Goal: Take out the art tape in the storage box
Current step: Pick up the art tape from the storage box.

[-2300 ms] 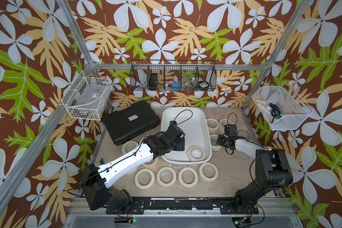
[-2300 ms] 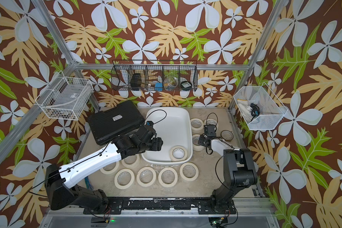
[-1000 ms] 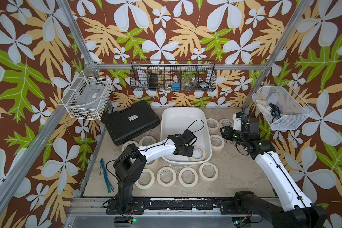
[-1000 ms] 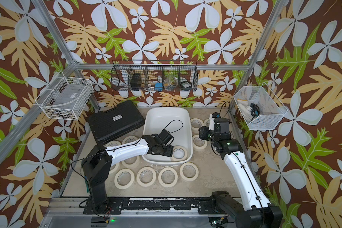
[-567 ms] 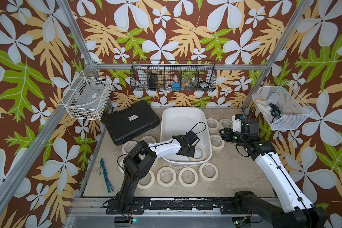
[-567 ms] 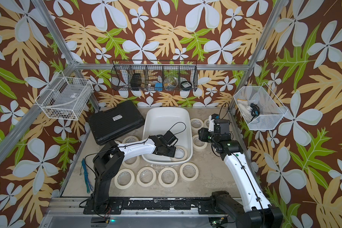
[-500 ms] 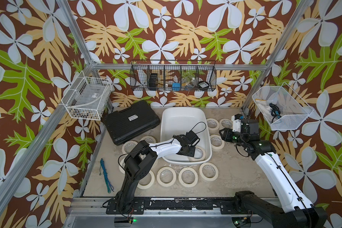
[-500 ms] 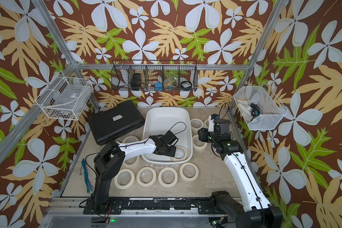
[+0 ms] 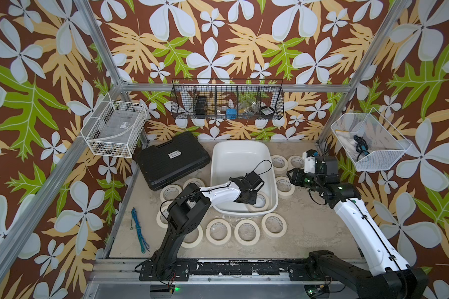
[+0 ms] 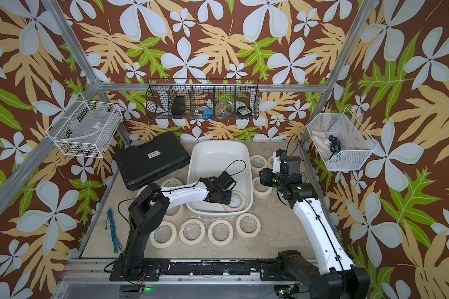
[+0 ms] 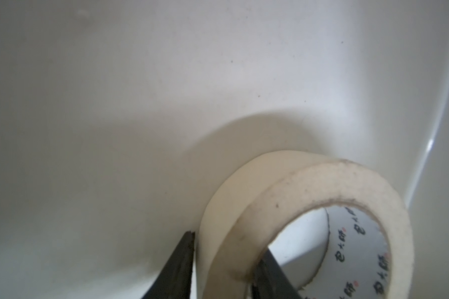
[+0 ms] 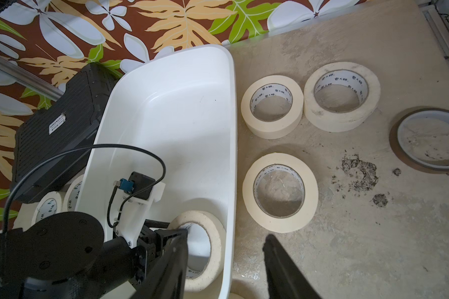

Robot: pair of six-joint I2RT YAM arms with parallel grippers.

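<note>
The white storage box stands mid-table. One cream art tape roll lies in its near right corner, against the wall. My left gripper reaches into the box and is shut on that roll's wall, one finger outside the ring and the other inside its core. My right gripper hovers open above the bare table just right of the box, with nothing between its fingers.
Several more tape rolls lie on the table around the box: in front, to the right and to the left. A black hard case sits back left. A thin brownish ring and a blue-green cord lie on the table. Wire baskets hang on the walls.
My left gripper's jaws have closed on the roll's wall in the box corner. The right arm has stayed where it was.
</note>
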